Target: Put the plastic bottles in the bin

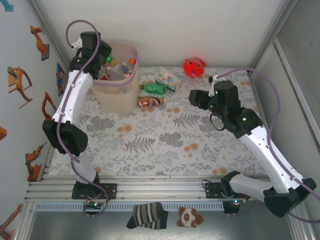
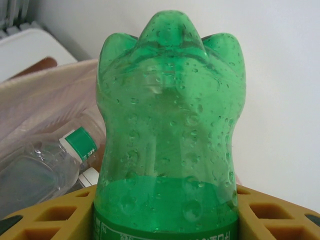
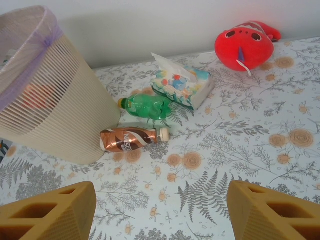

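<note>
Green bottle [image 2: 170, 125] gripped by the left gripper [image 2: 165, 222], long axis pointing ahead, above the rim of the bin [image 1: 120, 92] at the table's [image 1: 165, 145] far-left corner; release should drop it in. Right gripper [image 3: 160, 210] released, empty; brown bottle [image 3: 132, 138] lies ahead-left by the bin.

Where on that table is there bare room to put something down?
The wide flowered stretch of the table in front of the bin, out to the near edge, is bare. Crowded: the far strip between bin and red toy, where a green bottle, a brown bottle and a tissue pack lie close together.
</note>
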You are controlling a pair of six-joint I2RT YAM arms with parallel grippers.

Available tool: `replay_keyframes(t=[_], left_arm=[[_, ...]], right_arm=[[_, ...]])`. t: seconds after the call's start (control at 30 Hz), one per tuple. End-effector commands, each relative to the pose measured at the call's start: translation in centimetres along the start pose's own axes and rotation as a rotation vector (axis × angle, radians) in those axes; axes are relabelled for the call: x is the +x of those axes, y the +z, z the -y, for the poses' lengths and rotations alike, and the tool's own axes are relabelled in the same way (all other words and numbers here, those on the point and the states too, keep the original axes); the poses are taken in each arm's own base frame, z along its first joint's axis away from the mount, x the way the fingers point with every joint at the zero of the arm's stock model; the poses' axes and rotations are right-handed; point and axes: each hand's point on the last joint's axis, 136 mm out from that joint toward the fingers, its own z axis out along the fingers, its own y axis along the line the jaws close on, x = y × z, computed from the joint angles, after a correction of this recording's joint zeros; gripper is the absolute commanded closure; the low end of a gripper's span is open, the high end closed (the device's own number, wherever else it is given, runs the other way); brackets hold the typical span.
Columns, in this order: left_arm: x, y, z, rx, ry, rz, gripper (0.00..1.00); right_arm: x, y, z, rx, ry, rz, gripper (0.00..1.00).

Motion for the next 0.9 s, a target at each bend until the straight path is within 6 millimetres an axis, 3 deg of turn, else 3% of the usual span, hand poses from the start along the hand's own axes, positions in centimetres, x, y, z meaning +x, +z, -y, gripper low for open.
replay_keyframes(t=[0.0, 0.3, 0.6, 0.87], left_arm=[[0.1, 0.9, 0.0, -0.021, -0.129, -0.004, 0.56], [3.1, 4.3, -1.3, -0.081, -0.333, -0.044, 0.53], [4.8, 5.7, -0.3, -0.094, -0.403, 0.001, 0.52], [6.0, 6.1, 0.3, -0.100, -0.460, 0.049, 0.41]], right_arm=[[-0.7, -0.8, 0.3, 0.009, -0.002, 0.033, 0.31], [-0.5, -1.3, 1.1, 0.040, -0.029, 0.038, 0.31], [-0.2, -2.1, 1.7, 0.064, -0.056, 0.036, 0.31], [0.2, -3.1, 2.5, 0.092, -0.066, 0.045, 0.31]])
